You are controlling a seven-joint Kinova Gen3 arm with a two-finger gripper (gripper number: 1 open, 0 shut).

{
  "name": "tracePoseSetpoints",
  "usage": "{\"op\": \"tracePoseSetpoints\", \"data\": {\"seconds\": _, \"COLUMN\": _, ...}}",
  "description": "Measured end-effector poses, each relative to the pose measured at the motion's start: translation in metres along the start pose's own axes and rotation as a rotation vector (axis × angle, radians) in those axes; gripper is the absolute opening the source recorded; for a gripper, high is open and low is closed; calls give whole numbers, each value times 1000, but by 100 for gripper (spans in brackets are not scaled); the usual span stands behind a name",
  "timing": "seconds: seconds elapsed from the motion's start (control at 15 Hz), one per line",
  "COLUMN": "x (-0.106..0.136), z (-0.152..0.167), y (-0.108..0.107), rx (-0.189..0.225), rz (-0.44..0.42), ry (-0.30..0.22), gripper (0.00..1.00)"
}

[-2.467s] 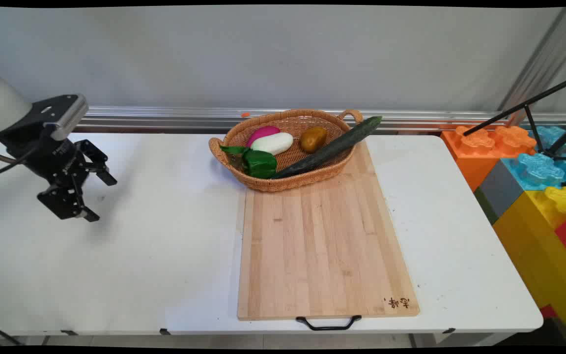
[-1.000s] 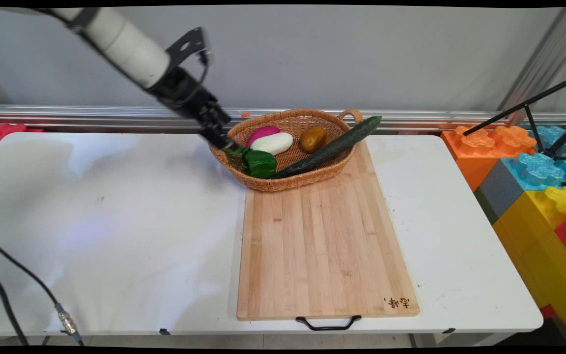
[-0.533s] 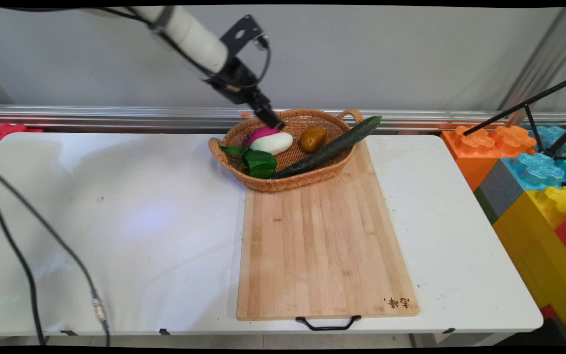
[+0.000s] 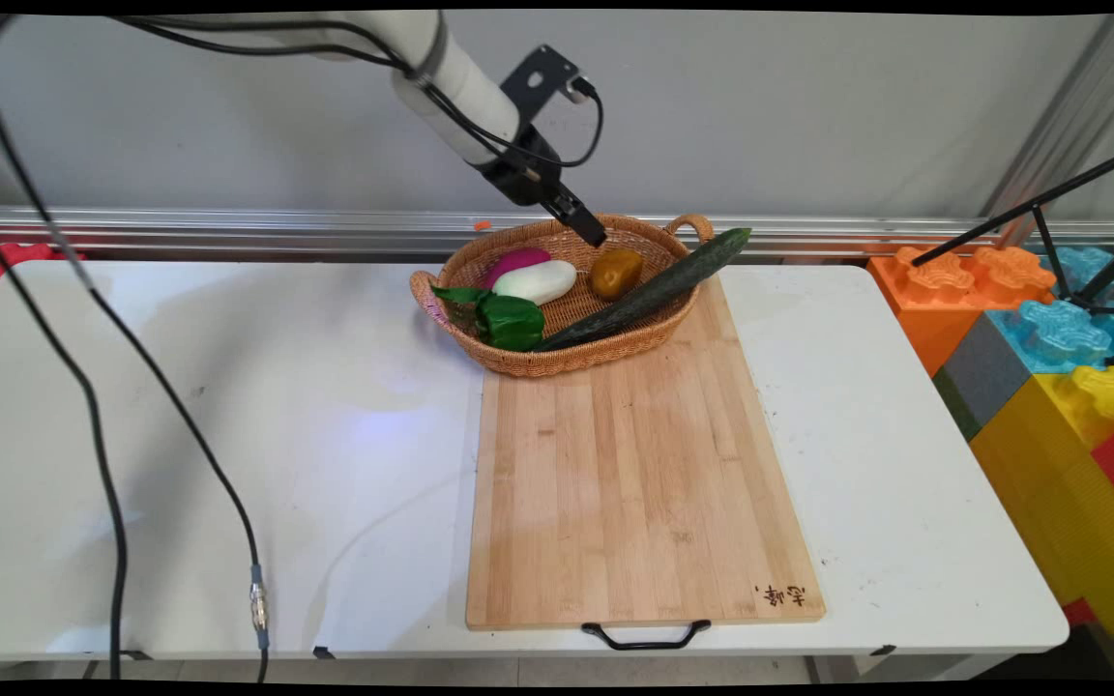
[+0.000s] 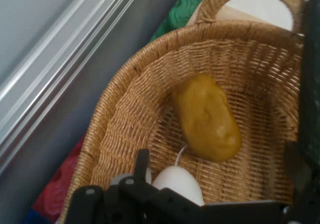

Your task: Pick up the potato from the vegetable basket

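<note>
Claw point(image 4: 596, 236) poised over basket point(image 4: 557, 360) back rim, just above potato point(image 4: 615, 273); spread fully open. Descent best centred on potato, cucumber point(image 4: 649, 288) avoided.

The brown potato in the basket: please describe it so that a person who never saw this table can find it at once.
On the far end of the wooden cutting board stands an oval wicker basket. Inside, toward its right, the brown potato lies between the white radish and the long dark cucumber. It is the only brownish-yellow, lumpy, egg-shaped thing there.
</note>
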Motion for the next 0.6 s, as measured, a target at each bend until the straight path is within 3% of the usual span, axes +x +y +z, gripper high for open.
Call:
{"op": "tracePoseSetpoints", "data": {"seconds": 0.33, "x": 4, "z": 44, "y": -11, "rx": -21, "rz": -77, "ry": -20, "gripper": 100}}
{"op": "tracePoseSetpoints", "data": {"seconds": 0.6, "x": 0, "z": 69, "y": -17, "rx": -79, "rz": -110, "ry": -4, "gripper": 100}}
